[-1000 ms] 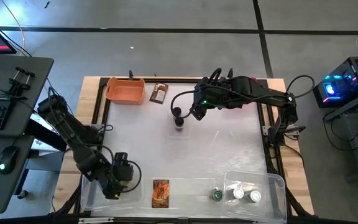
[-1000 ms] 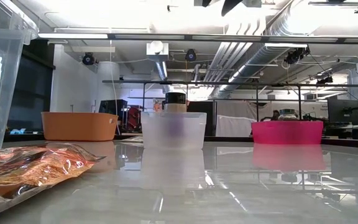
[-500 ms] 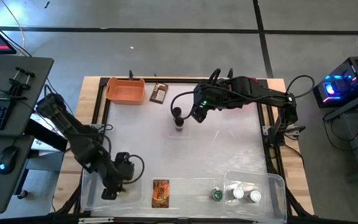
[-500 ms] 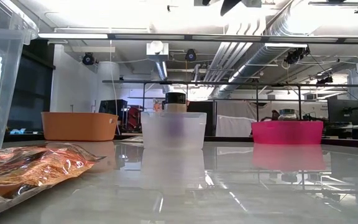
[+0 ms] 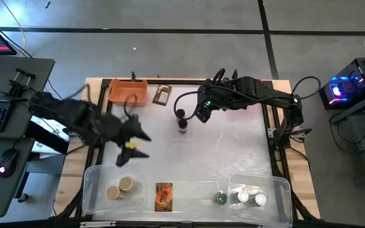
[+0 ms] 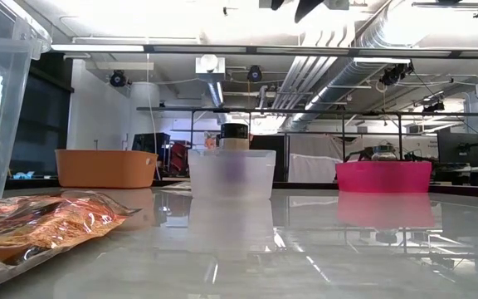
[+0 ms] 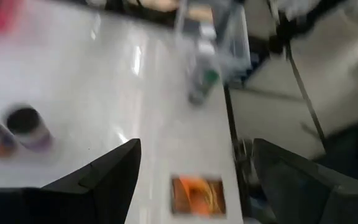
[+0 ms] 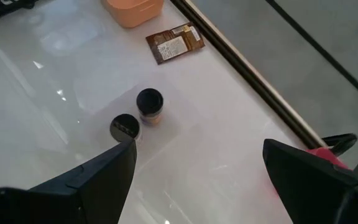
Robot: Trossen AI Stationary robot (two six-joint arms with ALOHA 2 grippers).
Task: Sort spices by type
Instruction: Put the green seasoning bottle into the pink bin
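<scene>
My left gripper (image 5: 142,145) hangs open over the table's left middle, blurred and touching nothing; it is open in the left wrist view (image 7: 197,180). Two tan-capped jars (image 5: 120,188) stand in the near-left clear tub (image 5: 90,196). My right gripper (image 5: 196,116) hovers open just right of two dark-capped jars (image 8: 138,115) at the table's far middle; its fingers are wide apart in the right wrist view (image 8: 207,180). An orange packet (image 5: 163,196) lies flat at the near edge. A brown packet (image 8: 176,42) lies at the far edge. A green-capped jar (image 5: 221,199) and two white-capped jars (image 5: 251,199) stand near right.
An orange bin (image 5: 128,91) sits at the far left corner. A pink bin (image 6: 382,176) shows far right in the low view. A small clear tub (image 6: 231,173) stands around the dark-capped jars. A larger clear tub (image 5: 277,190) holds the white-capped jars. Bare tabletop lies between the two arms.
My left gripper has risen out of the near-left clear tub and swung quickly toward the far edge and the table's middle. The two tan-capped jars it covered now show in that tub.
</scene>
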